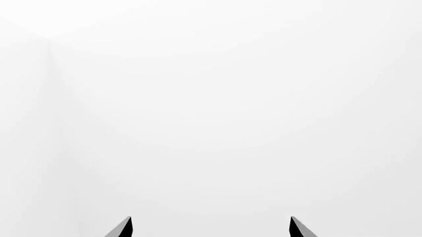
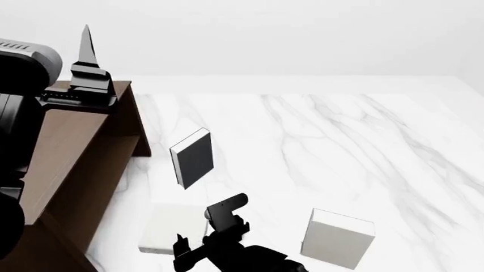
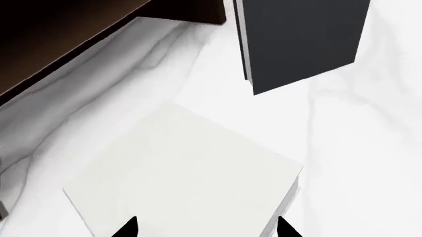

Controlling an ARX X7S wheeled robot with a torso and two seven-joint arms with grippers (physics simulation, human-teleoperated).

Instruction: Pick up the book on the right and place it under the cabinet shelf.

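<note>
The cabinet [image 2: 72,141] fills the left edge of the head view, its dark opening at the upper left of my right wrist view. I think the main risk is taking the wrong book. The task's book [image 2: 338,238] stands at the lower right of the head view, well apart from my right gripper [image 3: 205,229]. That gripper hangs over the flat white book [image 3: 185,173] at lower centre instead. Closing here would lift that one, and a swing could topple the dark book [image 2: 191,157] standing just beyond. My right jaws are spread wide and hold nothing. My left gripper [image 1: 211,228] is raised at upper left, equally wide and empty.
</note>
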